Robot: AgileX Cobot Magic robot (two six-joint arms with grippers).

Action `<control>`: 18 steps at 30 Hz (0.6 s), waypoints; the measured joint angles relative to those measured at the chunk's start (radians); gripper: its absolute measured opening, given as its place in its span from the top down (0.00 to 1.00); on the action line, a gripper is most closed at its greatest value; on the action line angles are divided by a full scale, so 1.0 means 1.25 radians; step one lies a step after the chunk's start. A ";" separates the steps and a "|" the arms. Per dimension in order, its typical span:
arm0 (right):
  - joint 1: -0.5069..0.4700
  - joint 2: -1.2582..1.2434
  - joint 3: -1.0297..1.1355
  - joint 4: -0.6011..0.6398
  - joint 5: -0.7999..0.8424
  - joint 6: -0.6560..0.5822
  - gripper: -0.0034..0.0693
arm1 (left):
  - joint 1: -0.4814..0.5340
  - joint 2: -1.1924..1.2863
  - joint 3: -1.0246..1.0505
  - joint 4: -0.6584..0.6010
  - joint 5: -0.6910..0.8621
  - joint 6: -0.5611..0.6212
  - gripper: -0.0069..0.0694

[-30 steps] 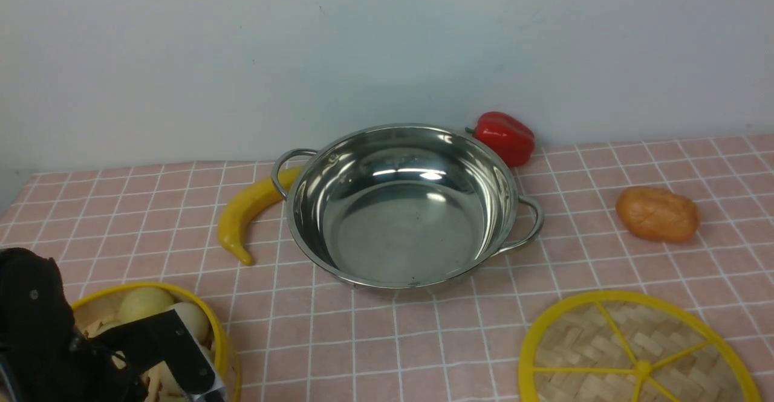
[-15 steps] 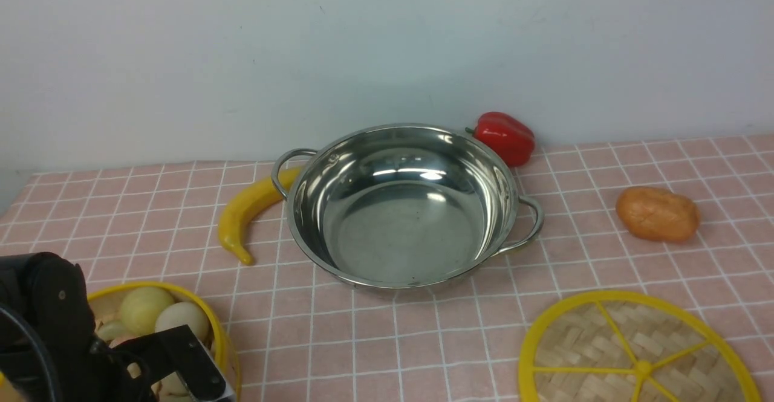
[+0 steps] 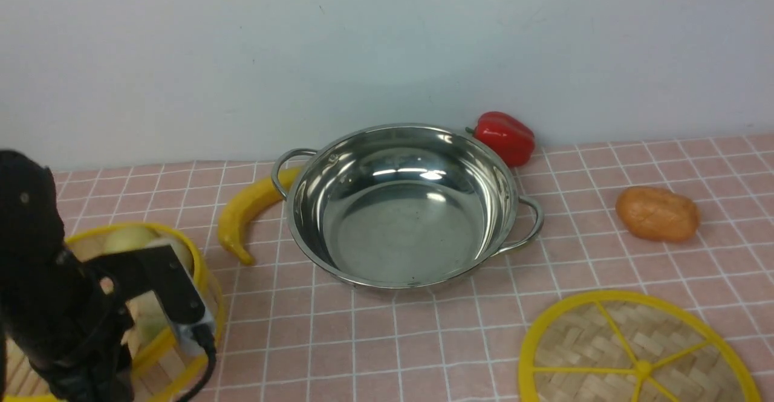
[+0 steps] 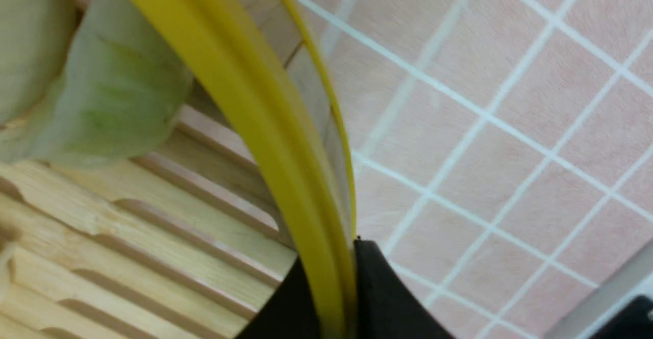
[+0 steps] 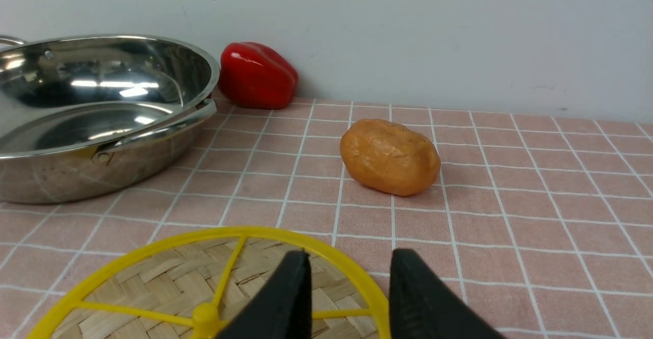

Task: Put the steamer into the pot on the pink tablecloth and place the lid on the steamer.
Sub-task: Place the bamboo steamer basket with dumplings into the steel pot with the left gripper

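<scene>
The steamer (image 3: 202,272), a bamboo basket with a yellow rim and pale buns, hangs tilted at the front left, lifted off the pink tablecloth (image 3: 423,341). My left gripper (image 3: 190,320) is shut on its rim. In the left wrist view the yellow rim (image 4: 245,104) is clamped between the black fingers of the left gripper (image 4: 336,278), with the slatted floor beside it. The empty steel pot (image 3: 402,205) stands in the middle. The lid (image 3: 635,353) lies flat at the front right. My right gripper (image 5: 349,262) is open and empty well above the table, on the near side of the lid.
A yellow banana (image 3: 245,208) lies against the pot's left handle. A red pepper (image 3: 505,136) sits behind the pot by the wall. An orange potato (image 3: 657,213) lies right of the pot, beyond the lid. The wall closes off the back.
My left arm has risen and lifted the steamer off the cloth; the basket now sits higher and tilted. The pot, the lid and the other things have not moved.
</scene>
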 joint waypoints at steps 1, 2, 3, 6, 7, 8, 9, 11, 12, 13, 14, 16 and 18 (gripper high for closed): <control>0.000 0.000 0.000 0.000 0.000 0.000 0.62 | -0.011 -0.004 -0.053 0.003 0.012 0.000 0.87; 0.000 0.000 0.000 0.000 0.000 0.000 0.62 | -0.020 -0.005 -0.074 0.004 0.015 0.001 0.87; 0.000 0.000 0.000 0.000 0.000 0.000 0.62 | -0.023 -0.005 -0.088 0.005 0.015 0.001 0.87; 0.000 0.000 0.000 0.000 0.000 0.000 0.62 | -0.080 -0.005 -0.189 0.013 0.016 0.027 0.87; 0.000 0.000 0.000 0.000 0.000 0.000 0.62 | -0.102 -0.003 -0.214 0.013 0.016 0.041 0.87; 0.000 0.000 0.000 0.000 0.000 0.000 0.62 | -0.125 -0.001 -0.232 0.013 0.015 0.057 0.87; 0.000 0.000 0.000 0.000 0.000 0.000 0.62 | -0.149 0.005 -0.253 0.013 0.010 0.073 0.87; 0.000 0.000 0.000 0.000 0.000 0.000 0.62 | -0.181 0.018 -0.279 0.013 -0.004 0.097 0.87; 0.000 0.000 0.000 0.000 0.000 0.000 0.62 | -0.213 0.038 -0.303 0.015 -0.032 0.120 0.87; 0.000 0.000 0.000 0.000 0.000 0.000 0.62 | -0.239 0.065 -0.326 0.019 -0.065 0.139 0.87; 0.000 0.000 0.000 0.000 0.000 0.000 0.62 | -0.254 0.078 -0.335 0.020 -0.080 0.150 0.87; 0.000 0.000 0.000 0.000 0.000 0.000 0.62 | -0.276 0.108 -0.355 0.022 -0.106 0.167 0.87; 0.000 0.000 0.000 0.000 0.000 0.000 0.62 | -0.309 0.172 -0.391 0.025 -0.138 0.201 0.87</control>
